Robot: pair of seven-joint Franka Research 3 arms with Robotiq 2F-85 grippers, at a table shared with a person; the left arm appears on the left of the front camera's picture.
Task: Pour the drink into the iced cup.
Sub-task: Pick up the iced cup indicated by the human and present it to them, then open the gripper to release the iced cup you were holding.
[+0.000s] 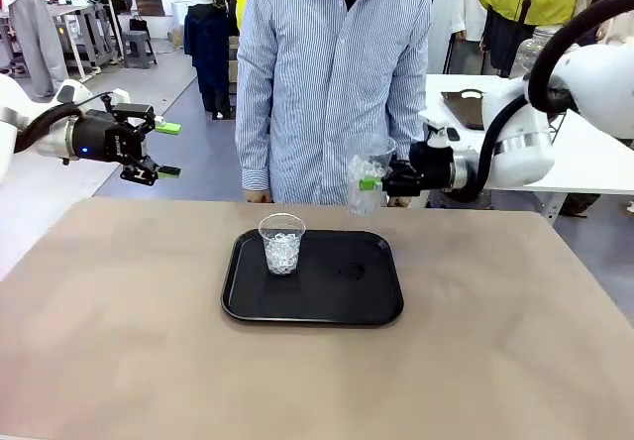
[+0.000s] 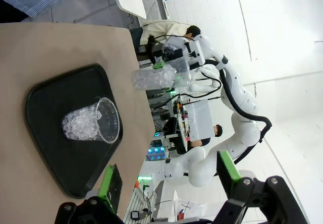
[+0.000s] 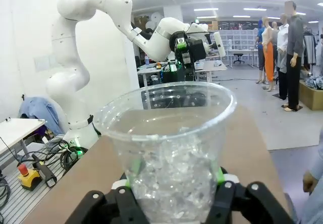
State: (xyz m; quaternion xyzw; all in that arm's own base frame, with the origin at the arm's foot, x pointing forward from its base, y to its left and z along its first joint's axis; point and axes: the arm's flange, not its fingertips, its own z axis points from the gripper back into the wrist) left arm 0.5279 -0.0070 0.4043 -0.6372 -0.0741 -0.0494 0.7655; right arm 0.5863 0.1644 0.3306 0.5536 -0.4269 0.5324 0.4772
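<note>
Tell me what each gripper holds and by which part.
The right gripper clamps a clear cup of ice by its side wall, below the rim, pads on opposite sides. The left gripper is open and holds nothing.

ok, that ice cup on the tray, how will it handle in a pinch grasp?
The cup looks like thin clear plastic, so it probably flexes if squeezed hard. Ice fills most of it, so likely weighty enough to resist tipping. On the smooth black tray it may slide if pushed.
</note>
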